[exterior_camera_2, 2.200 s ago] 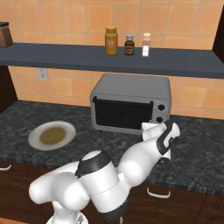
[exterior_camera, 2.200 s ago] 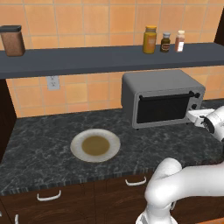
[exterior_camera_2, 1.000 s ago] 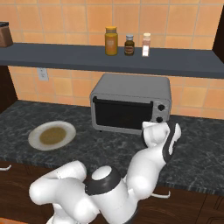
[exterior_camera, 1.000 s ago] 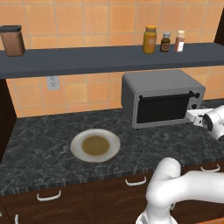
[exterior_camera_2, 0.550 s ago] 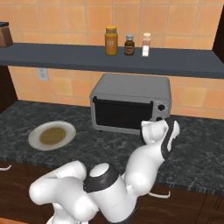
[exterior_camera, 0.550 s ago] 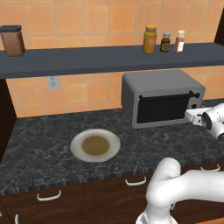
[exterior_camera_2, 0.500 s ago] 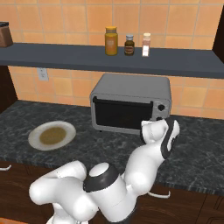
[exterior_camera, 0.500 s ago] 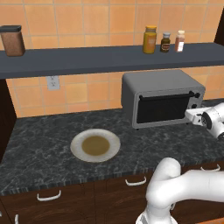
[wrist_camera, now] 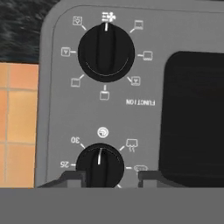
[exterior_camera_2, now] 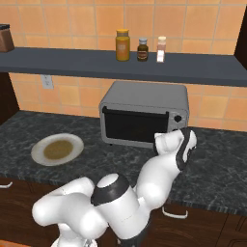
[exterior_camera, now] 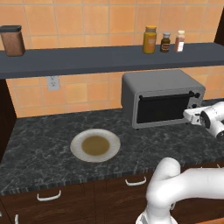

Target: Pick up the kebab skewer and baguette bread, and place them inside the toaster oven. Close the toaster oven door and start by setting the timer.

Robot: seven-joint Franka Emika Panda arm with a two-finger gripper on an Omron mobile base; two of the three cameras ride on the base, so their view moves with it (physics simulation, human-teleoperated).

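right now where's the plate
The plate lies on the dark counter, left of the toaster oven in both base views, below the wall outlet.

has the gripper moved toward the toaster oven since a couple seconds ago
Yes, slightly. In the left base view the gripper has crept left toward the toaster oven, now at its knob column.

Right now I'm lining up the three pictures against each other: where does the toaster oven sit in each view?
Left base view: toaster oven right of centre, on the counter under the shelf.
Right base view: centre of picture, behind the white arm.
Hand view: its knob panel, seen upside down.
Shared landmark: orange tile wall.
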